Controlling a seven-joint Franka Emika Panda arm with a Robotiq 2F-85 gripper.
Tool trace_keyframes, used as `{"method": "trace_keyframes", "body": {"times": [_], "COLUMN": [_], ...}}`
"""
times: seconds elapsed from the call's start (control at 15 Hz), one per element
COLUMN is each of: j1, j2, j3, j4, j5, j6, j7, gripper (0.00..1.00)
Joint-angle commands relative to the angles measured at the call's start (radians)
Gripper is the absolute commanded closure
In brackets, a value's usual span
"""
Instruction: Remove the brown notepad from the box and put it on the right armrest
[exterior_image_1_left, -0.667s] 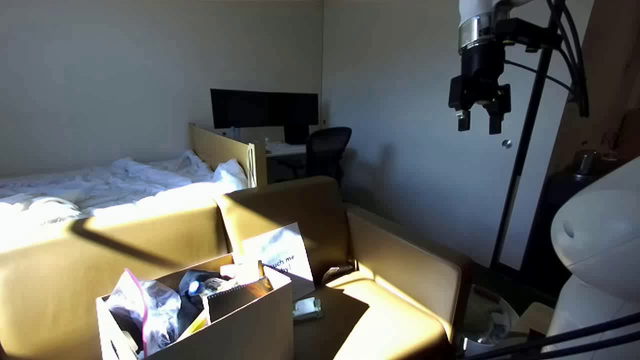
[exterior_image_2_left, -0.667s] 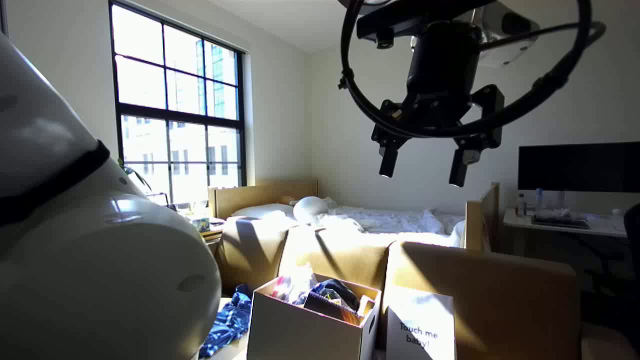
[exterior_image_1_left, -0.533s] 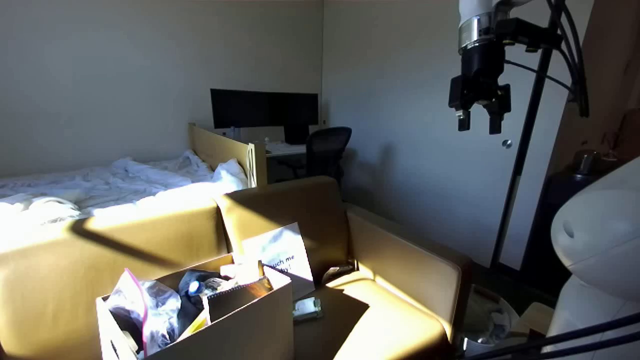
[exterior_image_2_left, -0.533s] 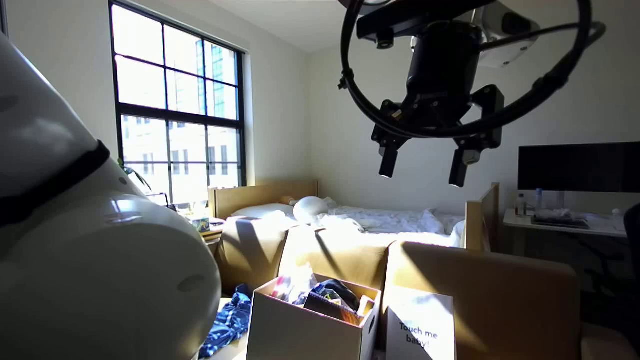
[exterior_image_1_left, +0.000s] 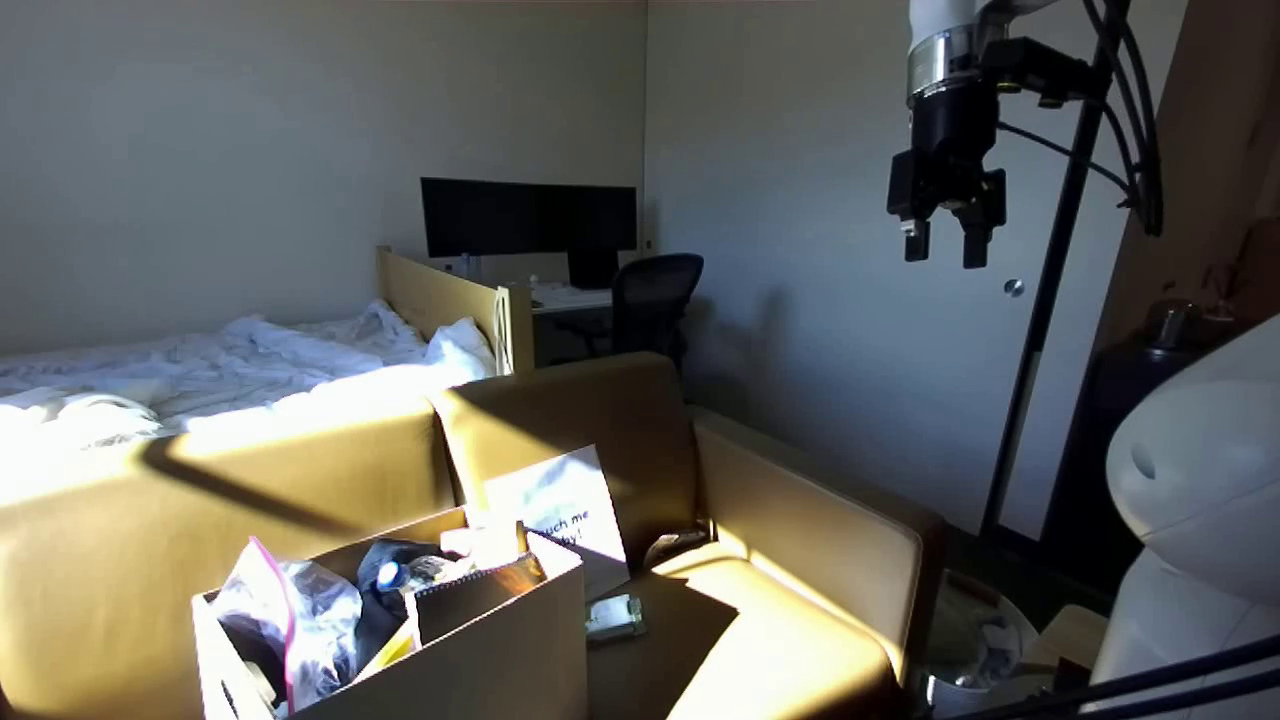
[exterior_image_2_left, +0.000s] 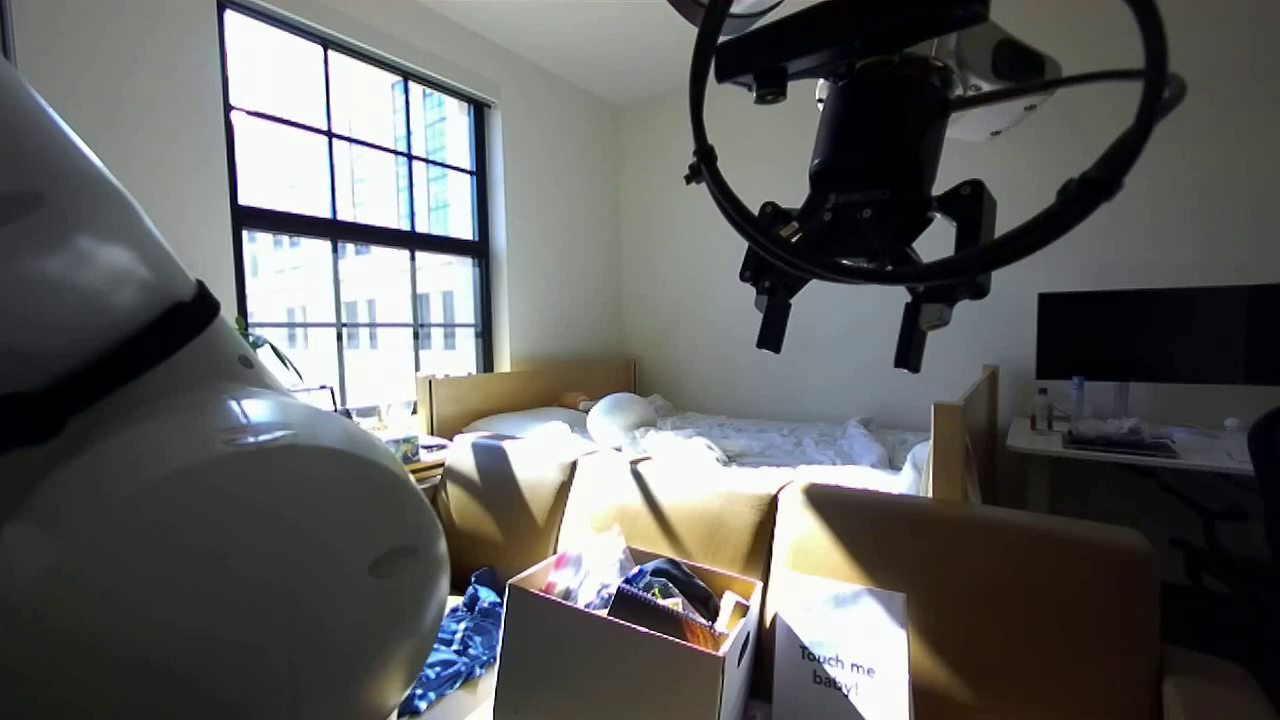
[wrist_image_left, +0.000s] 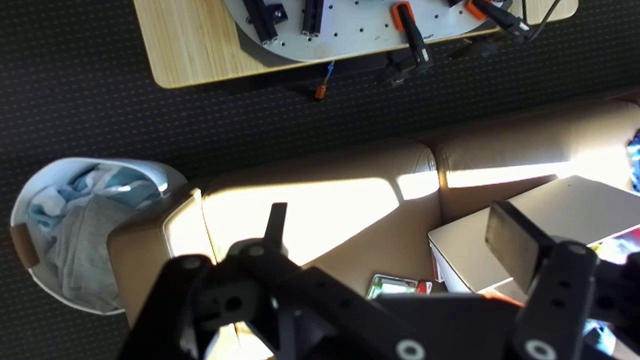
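The brown notepad (exterior_image_1_left: 462, 606), dark and spiral-bound, stands tilted among other items in the box (exterior_image_1_left: 500, 665). It also shows in an exterior view (exterior_image_2_left: 645, 608) near the box's front wall (exterior_image_2_left: 610, 660). In the wrist view the box (wrist_image_left: 575, 210) is at the right, partly behind a finger, and I cannot make out the notepad there. The tan right armrest (exterior_image_1_left: 815, 540) is at the couch's end; it shows at lower left in the wrist view (wrist_image_left: 137, 250). My gripper (exterior_image_1_left: 945, 254) is open and empty, high above the couch, also seen in an exterior view (exterior_image_2_left: 840, 350).
A white sign (exterior_image_1_left: 565, 510) leans on the couch back beside the box. A small clear packet (exterior_image_1_left: 613, 617) lies on the seat. A laundry basket (wrist_image_left: 90, 235) stands by the armrest. A wooden table (wrist_image_left: 195, 45) bears a metal plate. A blue bag (exterior_image_2_left: 455, 645) lies beside the box.
My gripper has shifted slightly to the left in both exterior views, still open. The box, notepad and couch have not moved.
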Motion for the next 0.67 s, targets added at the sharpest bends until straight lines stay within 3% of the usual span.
{"method": "trace_keyframes", "body": {"times": [0.0, 0.6], "j1": [0.061, 0.278], "j2": [0.063, 0.120], "j3": [0.041, 0.272], "j4": [0.034, 0.005], "j5": [0.029, 0.018], "j6": [0.120, 0.301], "j7": [-0.053, -0.110], "gripper": [0.00, 0.00]}}
